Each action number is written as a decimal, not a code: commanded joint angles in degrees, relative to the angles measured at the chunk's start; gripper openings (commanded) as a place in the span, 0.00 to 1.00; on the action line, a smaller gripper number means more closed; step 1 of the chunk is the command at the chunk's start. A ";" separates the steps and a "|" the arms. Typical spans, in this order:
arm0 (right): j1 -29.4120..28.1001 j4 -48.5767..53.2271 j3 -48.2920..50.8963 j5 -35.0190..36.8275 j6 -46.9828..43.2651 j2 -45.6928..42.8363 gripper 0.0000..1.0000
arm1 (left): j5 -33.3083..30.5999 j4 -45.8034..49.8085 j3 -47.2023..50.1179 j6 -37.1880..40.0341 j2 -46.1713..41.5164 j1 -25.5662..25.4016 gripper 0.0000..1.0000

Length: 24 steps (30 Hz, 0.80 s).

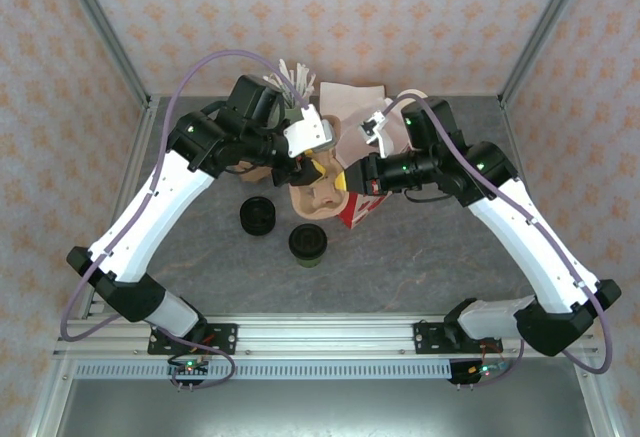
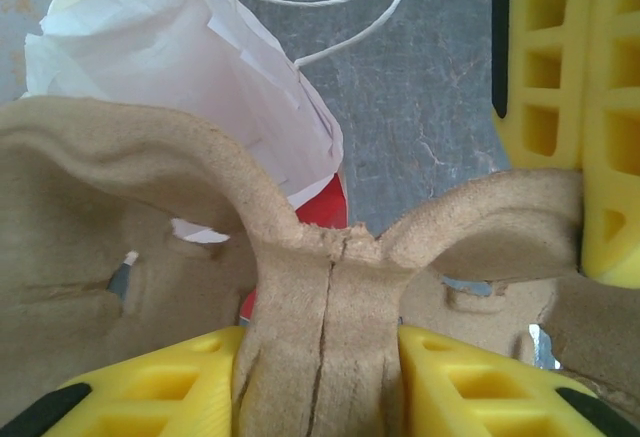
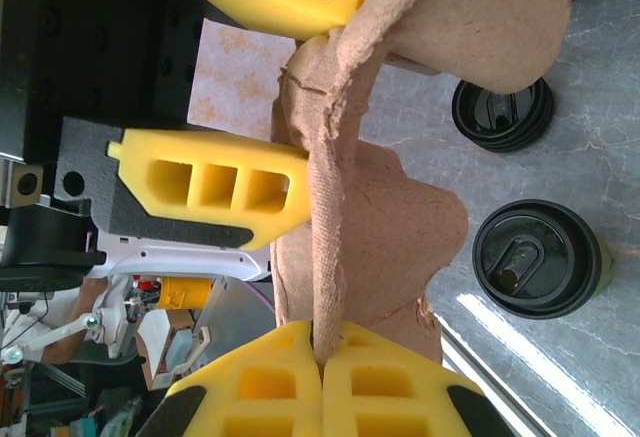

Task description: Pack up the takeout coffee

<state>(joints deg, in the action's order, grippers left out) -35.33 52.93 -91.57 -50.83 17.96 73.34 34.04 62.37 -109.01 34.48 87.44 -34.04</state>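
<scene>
Grey tabletop (image 1: 420,257), and the pulp carrier (image 1: 315,197) is clenched by left tool (image 2: 320,387) and right tool (image 3: 322,387); the lidded coffee cup (image 1: 308,243) is parked at its six o'clock, unpacked. Next, the carrier likely needs to be laid flat.

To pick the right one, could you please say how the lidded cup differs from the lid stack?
The lidded cup shows a dark wall under its lid; the lid stack is lids alone, lower. The cup stands nearer the table's near edge than the stack. Both are round and black-topped.
</scene>
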 commanded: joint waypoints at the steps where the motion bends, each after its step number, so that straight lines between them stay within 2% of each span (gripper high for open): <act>1: -0.18 -0.87 0.03 0.47 0.10 -1.63 0.00 | 1.31 0.30 -0.02 -0.42 -0.34 -0.71 0.34; 3: -0.18 -0.08 -0.06 1.63 -0.23 -1.96 0.05 | 1.20 0.08 0.02 -0.65 -0.64 -0.74 0.33; 6: -0.09 0.82 -0.10 4.56 -0.56 -2.98 0.19 | 1.03 -0.76 0.27 -1.41 -1.17 -0.70 0.32; 8: 0.05 1.50 -0.19 8.45 -0.57 -3.93 0.33 | 1.03 -1.64 0.60 -2.29 -1.39 -0.70 0.32; 11: 1.25 2.52 0.02 15.68 0.20 -5.18 0.40 | 0.47 -2.97 0.87 -3.81 -1.48 -0.68 0.32; 15: 5.04 2.36 2.08 27.35 4.16 -8.92 0.44 | -0.50 -4.40 0.97 -5.28 -1.46 -0.67 0.32; 18: 5.84 2.62 4.18 42.81 10.94 -9.61 0.45 | -0.11 -5.02 1.02 -5.96 -1.99 -0.58 0.32; 19: 5.89 2.39 4.98 45.78 12.65 -9.47 0.45 | 0.24 -5.52 1.23 -6.33 -2.32 -0.50 0.32; 24: 5.93 0.57 6.95 51.63 16.72 -7.14 0.48 | 1.49 -7.35 2.04 -7.59 -3.80 -0.41 0.32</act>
<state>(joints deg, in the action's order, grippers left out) -29.52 54.43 -85.73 -8.45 29.89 64.93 34.13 57.89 -107.46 28.60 86.30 -34.15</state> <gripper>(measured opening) 0.472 0.323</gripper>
